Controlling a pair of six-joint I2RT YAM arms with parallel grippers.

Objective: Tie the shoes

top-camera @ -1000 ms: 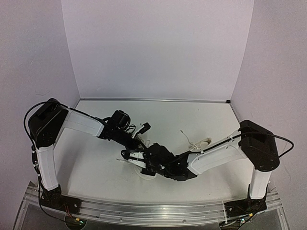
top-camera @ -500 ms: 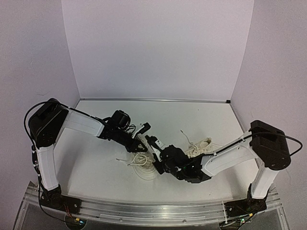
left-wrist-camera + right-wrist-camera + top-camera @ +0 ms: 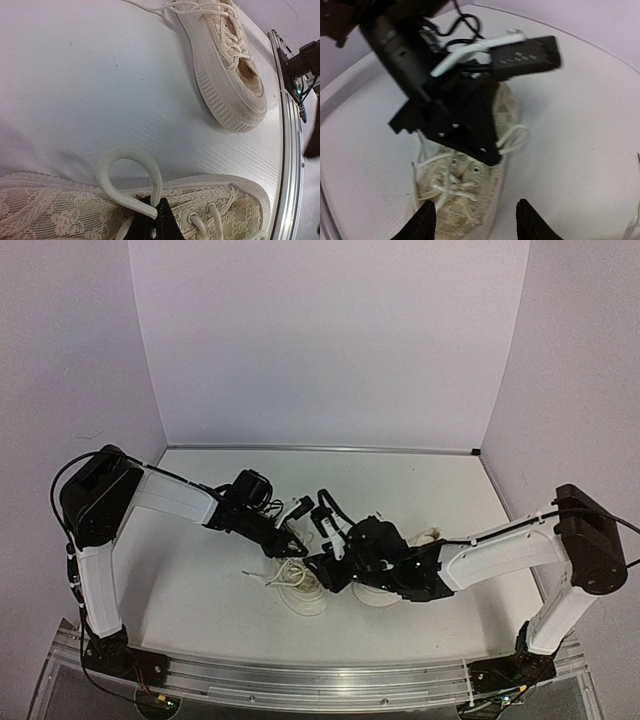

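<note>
1. The near shoe [image 3: 55, 220] sits on its sole around the middle of the table [image 3: 75, 90], right under the left gripper [image 3: 152, 220]. The other shoe [image 3: 227, 70] stands apart from it, also upright, with a lace end trailing onto the table.
2. A lace loop [image 3: 127, 151] arches up beside the near shoe's eyelets, its foot pinched between the left gripper's closed tips.
3. The right gripper [image 3: 476, 220] hovers over the same shoe with its fingers spread and empty (its view is blurred, so fine detail is lost).
4. The step in hand looks like forming the bow.
   - The left should hold the loop snug without dragging the light shoe.
   - The right should take the free lace low, near the loop's base, and wrap it round.
   - The two sets of fingers are close, so the approach needs care.
5. Both shoes are cream with a lace-patterned fabric upper, a thick ribbed pale sole and thin white laces. No finished bow is visible on either.
</note>
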